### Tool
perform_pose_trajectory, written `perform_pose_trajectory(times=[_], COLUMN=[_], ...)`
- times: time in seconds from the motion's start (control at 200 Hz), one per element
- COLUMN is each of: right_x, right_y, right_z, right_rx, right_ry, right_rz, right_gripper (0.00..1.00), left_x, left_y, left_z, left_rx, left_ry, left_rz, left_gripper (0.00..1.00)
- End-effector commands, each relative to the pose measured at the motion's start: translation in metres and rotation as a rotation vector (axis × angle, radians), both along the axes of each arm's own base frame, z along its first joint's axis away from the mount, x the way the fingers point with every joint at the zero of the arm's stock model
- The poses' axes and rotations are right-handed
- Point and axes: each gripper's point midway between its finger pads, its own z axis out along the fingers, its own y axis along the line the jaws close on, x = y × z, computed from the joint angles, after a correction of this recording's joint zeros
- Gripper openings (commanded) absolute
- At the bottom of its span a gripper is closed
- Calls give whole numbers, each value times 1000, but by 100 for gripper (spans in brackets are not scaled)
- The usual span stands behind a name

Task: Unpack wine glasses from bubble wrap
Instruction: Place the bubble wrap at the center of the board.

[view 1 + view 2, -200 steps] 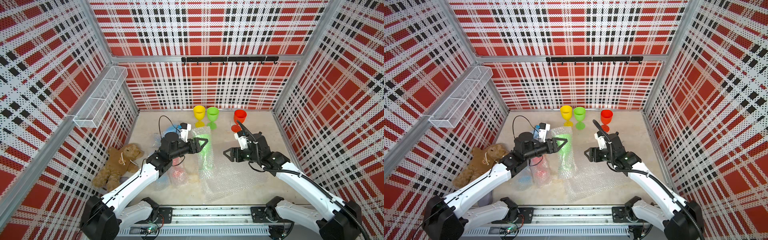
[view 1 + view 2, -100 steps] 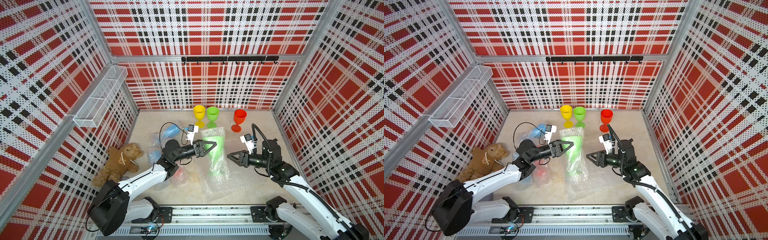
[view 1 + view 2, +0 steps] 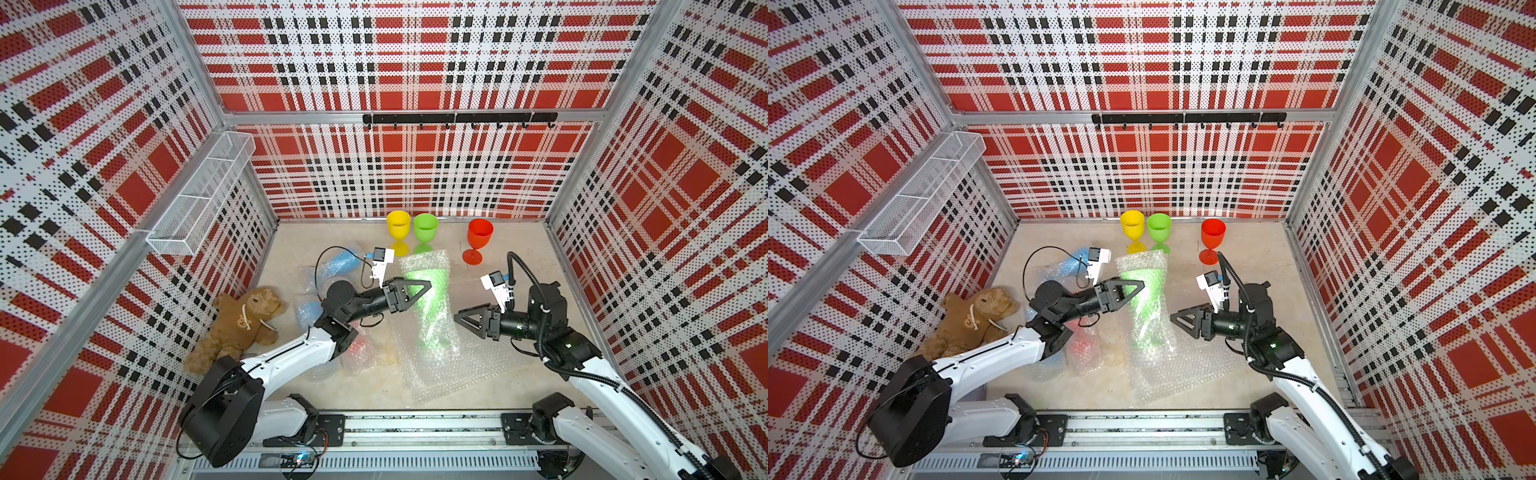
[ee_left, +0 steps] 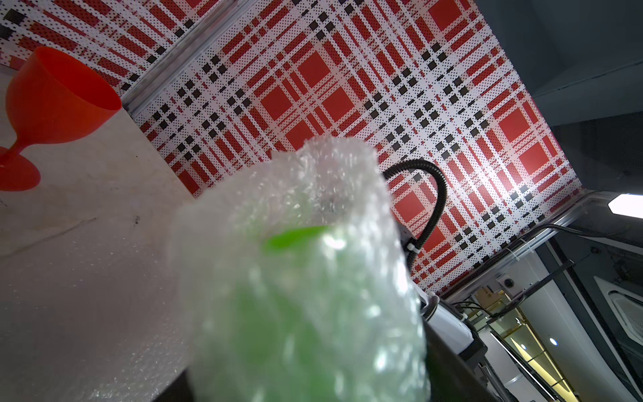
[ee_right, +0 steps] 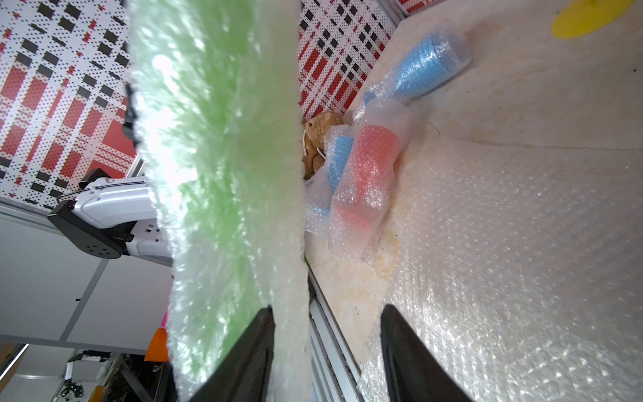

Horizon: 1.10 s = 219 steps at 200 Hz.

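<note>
Left fingers (image 3: pixel 415 283) pinch the green plastic goblet in clear bubble wrap (image 3: pixel 432 320) aloft, likely so the spread right fingers (image 5: pixel 403 355) can strip it.

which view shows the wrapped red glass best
The right wrist view: the wrapped red glass lies in plain sight beside a wrapped blue glass. In both top views the left arm covers part of it. The left wrist view does not show it.
</note>
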Motion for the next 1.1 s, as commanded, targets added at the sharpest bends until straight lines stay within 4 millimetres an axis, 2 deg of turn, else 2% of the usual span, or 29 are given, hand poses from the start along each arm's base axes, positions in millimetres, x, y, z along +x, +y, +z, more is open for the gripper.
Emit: perform_pose_trajectory(times=[0.0,0.205,0.356,0.561,0.626,0.716,0.732,0.807,0.947,1.072,1.092], right_x=[-6,-1,4,12,15,16,16,18,22,15,15], right_y=[1,6,18,29,29,29,29,26,7,-13,-16], right_z=[19,15,8,-3,-4,-8,-9,-15,-35,-60,-64], right_rx=[53,43,10,-24,-27,-39,-41,-74,-222,-393,-419], right_ry=[-73,-62,-51,-38,-42,-36,-35,-17,7,99,115], right_rz=[25,36,51,54,45,42,42,17,-76,-114,-119], right_gripper=[55,53,50,40,29,3,0,0,0,0,0], left_x=[-2,-3,-6,-7,-6,-5,-4,-3,-2,-1,0], left_y=[1,-2,-6,-10,-10,-11,-10,-13,-18,-22,-22], left_z=[1,1,0,-6,-11,-23,-26,-39,-67,-97,-102], left_rx=[-11,-12,-12,-5,2,19,22,43,88,133,141], left_ry=[-17,-11,-8,4,14,34,38,62,116,200,214], left_rz=[-14,-17,-24,-22,-19,-7,-4,2,2,-16,-18], left_gripper=[55,55,55,54,55,57,58,63,81,100,98])
